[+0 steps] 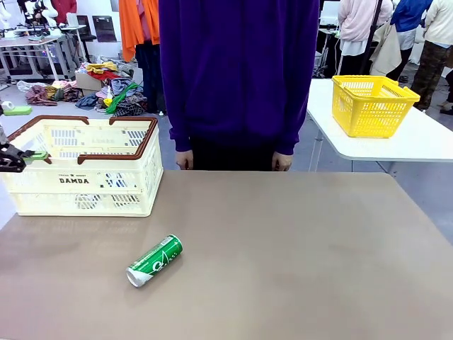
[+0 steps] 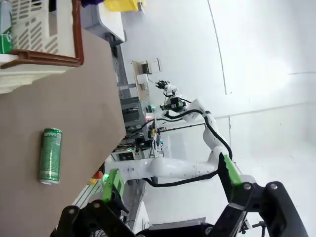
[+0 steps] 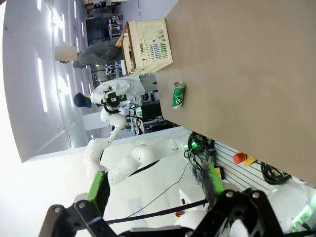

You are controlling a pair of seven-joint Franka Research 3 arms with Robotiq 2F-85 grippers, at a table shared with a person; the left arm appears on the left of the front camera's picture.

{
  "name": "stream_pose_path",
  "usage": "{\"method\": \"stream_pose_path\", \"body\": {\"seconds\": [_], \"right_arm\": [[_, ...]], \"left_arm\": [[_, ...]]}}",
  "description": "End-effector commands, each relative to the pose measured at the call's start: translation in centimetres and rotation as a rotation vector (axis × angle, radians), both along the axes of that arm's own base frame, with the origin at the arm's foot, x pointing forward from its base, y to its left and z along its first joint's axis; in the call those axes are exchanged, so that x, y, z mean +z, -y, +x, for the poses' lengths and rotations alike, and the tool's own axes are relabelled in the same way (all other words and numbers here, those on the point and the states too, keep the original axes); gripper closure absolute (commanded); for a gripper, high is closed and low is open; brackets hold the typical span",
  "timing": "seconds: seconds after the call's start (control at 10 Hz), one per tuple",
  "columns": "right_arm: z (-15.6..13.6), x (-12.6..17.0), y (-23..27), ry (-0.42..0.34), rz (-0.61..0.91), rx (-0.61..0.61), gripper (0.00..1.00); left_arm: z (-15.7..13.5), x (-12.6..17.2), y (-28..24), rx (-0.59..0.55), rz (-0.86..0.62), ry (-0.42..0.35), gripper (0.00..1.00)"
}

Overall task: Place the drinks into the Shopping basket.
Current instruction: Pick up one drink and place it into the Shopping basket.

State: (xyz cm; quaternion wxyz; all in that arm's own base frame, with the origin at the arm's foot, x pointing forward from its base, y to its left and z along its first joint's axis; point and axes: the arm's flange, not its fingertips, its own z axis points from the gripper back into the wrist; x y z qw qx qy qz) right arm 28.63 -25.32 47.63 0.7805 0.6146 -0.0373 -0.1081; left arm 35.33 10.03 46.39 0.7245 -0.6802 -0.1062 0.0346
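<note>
Right now my left end effector [image 2: 168,190] and right end effector [image 3: 154,191] both stand wide and hold nothing. One green can [image 1: 154,261] lies on its side on the worktop [image 1: 297,255], apart from the Shopping basket [image 1: 81,185] at the far left. I judge the can may roll if a finger nudges its curved wall, and a person's hands [image 1: 282,162] hang near the far edge.
</note>
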Motion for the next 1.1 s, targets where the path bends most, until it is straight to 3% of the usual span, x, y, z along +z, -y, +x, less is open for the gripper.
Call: {"method": "stream_pose_path", "body": {"seconds": [0.0, 1.0], "right_arm": [[-0.16, 0.4, -0.03, -0.018, -0.009, 0.006, 0.0], [-0.16, 0.4, -0.03, -0.018, -0.009, 0.006, 0.0]], "left_arm": [[-1.4, 1.2, 0.14, 0.069, 0.026, 0.016, 0.0], [-1.4, 1.2, 0.14, 0.069, 0.026, 0.016, 0.0]]}}
